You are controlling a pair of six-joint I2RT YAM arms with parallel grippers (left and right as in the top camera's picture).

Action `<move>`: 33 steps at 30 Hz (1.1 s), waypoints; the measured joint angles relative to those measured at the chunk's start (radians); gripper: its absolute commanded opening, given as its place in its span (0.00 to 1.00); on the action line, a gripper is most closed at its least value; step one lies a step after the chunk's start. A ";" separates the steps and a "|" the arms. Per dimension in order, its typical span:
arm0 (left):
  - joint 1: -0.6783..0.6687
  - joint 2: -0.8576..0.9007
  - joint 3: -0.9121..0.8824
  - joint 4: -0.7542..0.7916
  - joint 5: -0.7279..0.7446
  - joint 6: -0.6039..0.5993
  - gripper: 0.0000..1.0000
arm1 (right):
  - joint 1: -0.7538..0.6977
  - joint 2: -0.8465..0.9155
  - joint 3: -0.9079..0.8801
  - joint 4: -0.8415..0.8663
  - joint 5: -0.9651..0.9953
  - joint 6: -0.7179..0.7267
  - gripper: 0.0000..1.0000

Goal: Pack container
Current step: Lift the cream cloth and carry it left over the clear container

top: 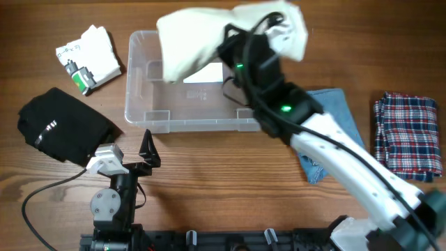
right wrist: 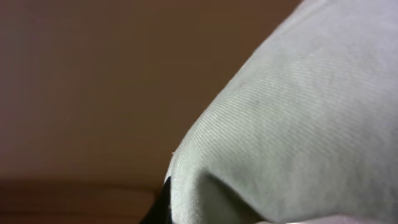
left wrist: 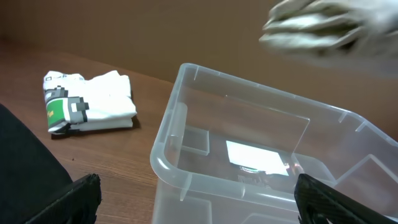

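Note:
The clear plastic container (top: 146,111) sits at the upper middle of the table, with only a white label (top: 203,72) on its bottom; it also shows in the left wrist view (left wrist: 168,155). My right gripper (top: 233,43) is shut on a cream-white folded garment (top: 209,38) and holds it above the container's far side. The cloth fills much of the right wrist view (right wrist: 298,124) and hides the fingers. My left gripper (top: 148,150) is open and empty, just in front of the container's near wall; its fingertips frame the wall in the left wrist view (left wrist: 199,202).
A white printed garment (top: 89,57) lies at the far left, a black garment (top: 59,125) lies at the left, a blue denim piece (top: 334,129) is under the right arm, and a plaid garment (top: 406,132) lies at the far right.

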 measured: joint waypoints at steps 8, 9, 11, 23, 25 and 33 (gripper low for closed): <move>0.000 0.000 0.000 0.000 0.000 0.000 1.00 | 0.029 0.177 0.000 0.147 0.027 0.029 0.04; 0.000 0.000 0.000 0.000 0.000 0.000 1.00 | 0.030 0.189 0.000 0.147 0.026 0.031 0.04; 0.000 0.000 0.000 0.000 0.000 0.000 1.00 | 0.031 0.207 0.000 0.147 0.026 0.037 0.04; 0.000 0.000 0.000 0.000 0.000 0.000 1.00 | 0.032 0.285 0.000 0.142 0.027 0.087 0.06; 0.000 0.000 0.000 0.000 0.000 0.000 1.00 | 0.033 0.296 0.000 0.151 0.026 0.093 0.07; 0.000 0.000 0.000 0.000 0.000 0.000 1.00 | 0.034 0.363 0.000 0.230 0.010 0.113 0.07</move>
